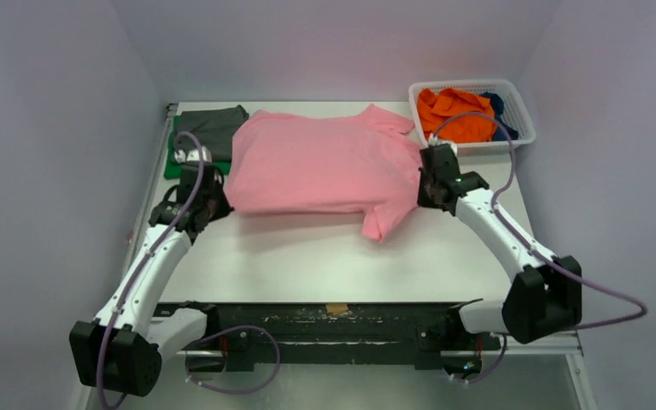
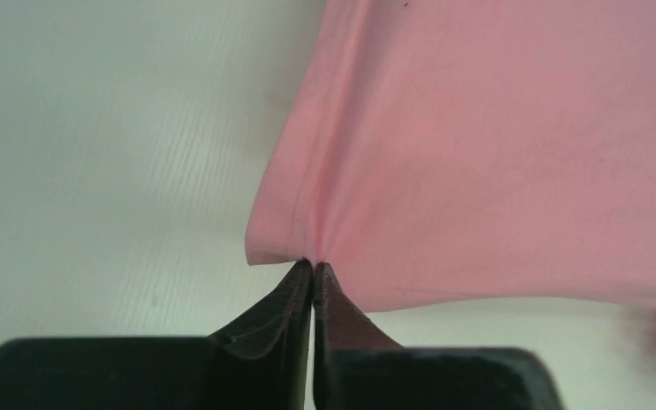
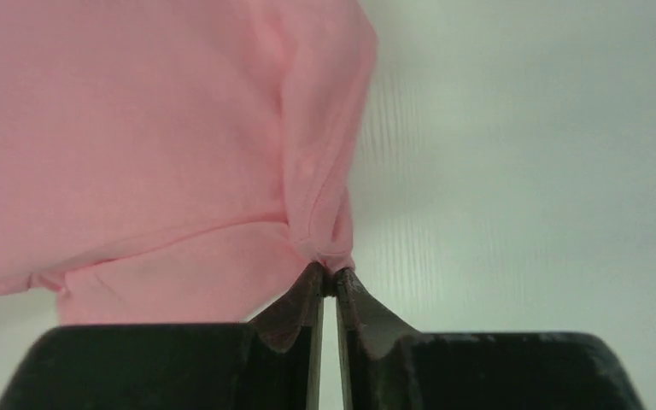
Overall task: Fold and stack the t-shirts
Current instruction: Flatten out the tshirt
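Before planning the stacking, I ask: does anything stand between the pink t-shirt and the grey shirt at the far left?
Nothing visible does. The pink t-shirt lies right beside the grey t-shirt; the left gripper and right gripper pinch its edges.

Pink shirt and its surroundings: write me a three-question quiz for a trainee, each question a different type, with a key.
1. True or false: both arms' jaws are shut on the pink shirt.
2. What lies in the basket? A orange cloth and dark blue cloth; B a white towel; C nothing.
3. Fill in: the grey shirt lies on a ___ one.
Key: 1 true; 2 A; 3 green shirt.
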Robot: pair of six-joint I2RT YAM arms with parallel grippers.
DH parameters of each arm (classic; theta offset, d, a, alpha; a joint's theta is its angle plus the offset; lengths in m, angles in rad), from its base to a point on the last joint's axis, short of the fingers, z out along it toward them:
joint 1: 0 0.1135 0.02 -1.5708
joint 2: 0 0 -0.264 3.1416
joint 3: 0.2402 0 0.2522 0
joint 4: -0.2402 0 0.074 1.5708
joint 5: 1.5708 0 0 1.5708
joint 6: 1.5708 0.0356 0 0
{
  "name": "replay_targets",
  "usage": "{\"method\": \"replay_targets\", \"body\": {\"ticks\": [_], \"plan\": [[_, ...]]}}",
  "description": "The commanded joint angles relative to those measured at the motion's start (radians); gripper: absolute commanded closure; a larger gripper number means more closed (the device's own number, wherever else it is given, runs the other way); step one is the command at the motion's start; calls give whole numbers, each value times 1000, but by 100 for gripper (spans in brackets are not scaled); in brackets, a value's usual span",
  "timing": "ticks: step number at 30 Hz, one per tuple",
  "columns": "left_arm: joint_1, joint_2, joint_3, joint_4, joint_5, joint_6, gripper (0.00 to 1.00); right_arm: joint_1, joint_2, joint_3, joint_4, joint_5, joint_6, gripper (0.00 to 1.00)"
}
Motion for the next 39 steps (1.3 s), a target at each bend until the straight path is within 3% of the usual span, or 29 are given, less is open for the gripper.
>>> {"method": "replay_targets", "body": {"ticks": [1,3,4,5,6,7,9,12,16,19,23,30,35,39], "plan": [[4,14,-202,13,62,-152,87,-8,57,-155,-85,118,144,83],[4,34,-225,-19,45,-186,53,-10,95,-142,-144,227,205,61],[4,36,-222,-34,39,-193,42,-9,107,-122,-173,266,233,50],[4,28,-217,-44,34,-194,34,-8,112,-103,-200,297,255,33],[2,18,-211,-55,30,-194,16,-8,110,-89,-217,315,274,17],[2,4,-203,-67,28,-197,9,-8,101,-80,-227,336,276,12],[2,-25,-188,-87,38,-203,3,-6,70,-86,-209,314,257,10],[-3,-56,-173,-82,76,-201,0,43,-21,-150,-118,207,202,11],[-24,-45,-202,17,199,-184,0,223,-95,-265,35,29,182,21],[-44,31,-248,118,271,-198,0,319,-56,-332,130,-85,207,31],[-52,164,-264,227,338,-200,0,389,91,-308,146,-49,223,40],[-52,334,-251,277,327,-197,0,398,293,-277,115,14,277,50],[-52,391,-238,265,278,-197,0,398,269,-332,51,86,369,74],[-52,414,-233,249,229,-209,0,398,134,-382,-9,89,431,83]]}}
